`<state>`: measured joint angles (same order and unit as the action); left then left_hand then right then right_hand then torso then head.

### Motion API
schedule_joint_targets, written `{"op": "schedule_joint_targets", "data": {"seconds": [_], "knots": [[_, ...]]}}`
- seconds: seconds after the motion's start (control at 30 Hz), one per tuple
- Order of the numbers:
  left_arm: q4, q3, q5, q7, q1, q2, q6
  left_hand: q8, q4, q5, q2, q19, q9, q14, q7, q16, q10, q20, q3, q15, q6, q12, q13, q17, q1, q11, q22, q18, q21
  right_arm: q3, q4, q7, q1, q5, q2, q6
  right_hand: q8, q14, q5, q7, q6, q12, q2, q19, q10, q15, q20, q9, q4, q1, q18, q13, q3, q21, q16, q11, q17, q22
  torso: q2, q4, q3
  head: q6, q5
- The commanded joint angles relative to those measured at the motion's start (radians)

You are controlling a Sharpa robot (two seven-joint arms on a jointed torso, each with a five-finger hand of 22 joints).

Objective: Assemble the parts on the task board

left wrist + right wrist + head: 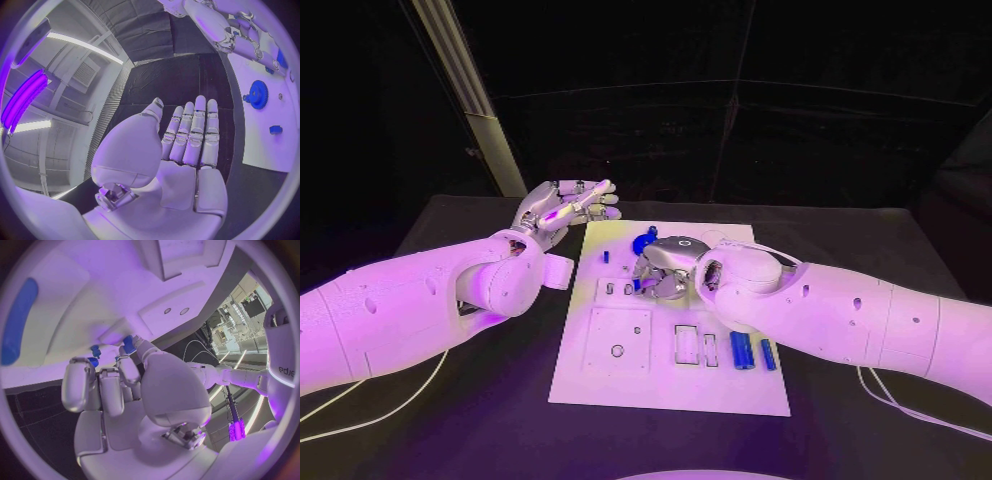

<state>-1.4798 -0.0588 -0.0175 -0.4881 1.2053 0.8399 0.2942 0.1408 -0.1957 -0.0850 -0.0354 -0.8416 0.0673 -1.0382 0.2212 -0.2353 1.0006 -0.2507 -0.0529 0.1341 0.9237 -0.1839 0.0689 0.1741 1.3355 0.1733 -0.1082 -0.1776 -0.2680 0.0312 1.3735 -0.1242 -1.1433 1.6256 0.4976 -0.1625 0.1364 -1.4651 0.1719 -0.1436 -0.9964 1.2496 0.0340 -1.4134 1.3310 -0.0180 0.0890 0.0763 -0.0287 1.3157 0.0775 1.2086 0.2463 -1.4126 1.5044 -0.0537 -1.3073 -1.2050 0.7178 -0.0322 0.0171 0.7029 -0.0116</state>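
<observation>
The flat white rectangular task board (668,385) lies at the centre of the black table (444,225). The right hand (668,270) is curled over the board's middle, and its fingertips (128,346) pinch a small blue plastic part (129,344) against the board. I judge this step to be seating the part, so the hand should press straight and slowly, without tilting. The left hand (567,207) waits at ten o'clock of the board, fingers straight, together, empty. A blue toothed gear (258,94) stands near twelve o'clock; two smooth blue bars (753,351) lie at four o'clock.
</observation>
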Motion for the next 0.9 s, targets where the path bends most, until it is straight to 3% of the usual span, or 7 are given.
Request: {"op": "schedule_joint_targets", "data": {"seconds": [0.03, 0.2, 0.3, 0.9], "knots": [[-0.001, 0.000, 0.000, -0.006, 0.002, 0.000, -0.013, -0.006, 0.008, 0.002, -0.006, -0.010, -0.001, 0.000, 0.004, 0.006, 0.003, 0.000, -0.001, 0.000, 0.004, 0.007, -0.001, 0.001, 0.003, 0.001, 0.001, -0.007, -0.002, 0.005, -0.002, -0.013, 0.003, 0.012, 0.001, 0.048, 0.005, -0.076, -0.005, 0.003, -0.005, -0.004, -0.001, 0.000, -0.001, -0.004, -0.006, 0.000, -0.004, -0.009, -0.007, -0.001, 0.001, 0.000, -0.003, 0.001, -0.128, 0.002, 0.000, -0.0004, 0.0000, 0.001, 0.000], [-0.001, 0.000, 0.000, -0.006, 0.002, -0.001, -0.013, -0.006, 0.008, 0.002, -0.006, -0.010, -0.001, 0.000, 0.004, 0.006, 0.003, 0.000, -0.001, 0.000, 0.004, 0.007, -0.001, 0.001, 0.003, 0.001, 0.001, -0.007, -0.002, 0.005, 0.000, -0.017, 0.003, 0.018, 0.001, 0.059, 0.004, -0.076, -0.004, 0.003, -0.005, -0.005, -0.003, 0.001, -0.002, -0.005, -0.006, 0.000, -0.003, -0.009, -0.006, -0.002, 0.002, 0.001, -0.003, 0.001, -0.127, 0.003, 0.000, -0.0008, -0.0001, 0.001, 0.000], [0.000, 0.000, 0.000, -0.004, 0.002, -0.001, -0.013, -0.007, 0.008, 0.002, -0.006, -0.010, -0.001, 0.000, 0.004, 0.006, 0.003, 0.000, -0.001, 0.000, 0.004, 0.007, -0.001, 0.001, 0.003, 0.001, 0.001, -0.007, -0.002, 0.005, 0.001, -0.022, 0.003, 0.023, 0.002, 0.060, 0.001, -0.076, 0.012, 0.003, -0.004, -0.007, -0.016, 0.001, -0.003, -0.005, -0.006, -0.001, 0.003, -0.010, -0.006, -0.002, 0.005, 0.002, -0.004, 0.001, -0.126, 0.004, 0.000, -0.0008, -0.0001, 0.002, 0.001], [0.002, 0.000, 0.000, 0.002, 0.002, -0.002, -0.015, -0.007, 0.008, 0.001, -0.007, -0.010, -0.001, -0.001, 0.004, 0.006, 0.003, 0.000, -0.001, 0.000, 0.004, 0.007, -0.001, 0.001, 0.003, 0.001, 0.001, -0.007, -0.002, 0.006, 0.003, -0.046, 0.004, 0.036, 0.001, 0.017, -0.014, -0.075, 0.020, -0.005, 0.012, -0.016, -0.058, 0.002, -0.008, 0.000, -0.002, -0.006, -0.011, -0.052, -0.006, -0.009, -0.008, 0.004, -0.006, -0.005, -0.124, 0.006, 0.000, -0.0009, 0.0003, 0.002, 0.001]]}}
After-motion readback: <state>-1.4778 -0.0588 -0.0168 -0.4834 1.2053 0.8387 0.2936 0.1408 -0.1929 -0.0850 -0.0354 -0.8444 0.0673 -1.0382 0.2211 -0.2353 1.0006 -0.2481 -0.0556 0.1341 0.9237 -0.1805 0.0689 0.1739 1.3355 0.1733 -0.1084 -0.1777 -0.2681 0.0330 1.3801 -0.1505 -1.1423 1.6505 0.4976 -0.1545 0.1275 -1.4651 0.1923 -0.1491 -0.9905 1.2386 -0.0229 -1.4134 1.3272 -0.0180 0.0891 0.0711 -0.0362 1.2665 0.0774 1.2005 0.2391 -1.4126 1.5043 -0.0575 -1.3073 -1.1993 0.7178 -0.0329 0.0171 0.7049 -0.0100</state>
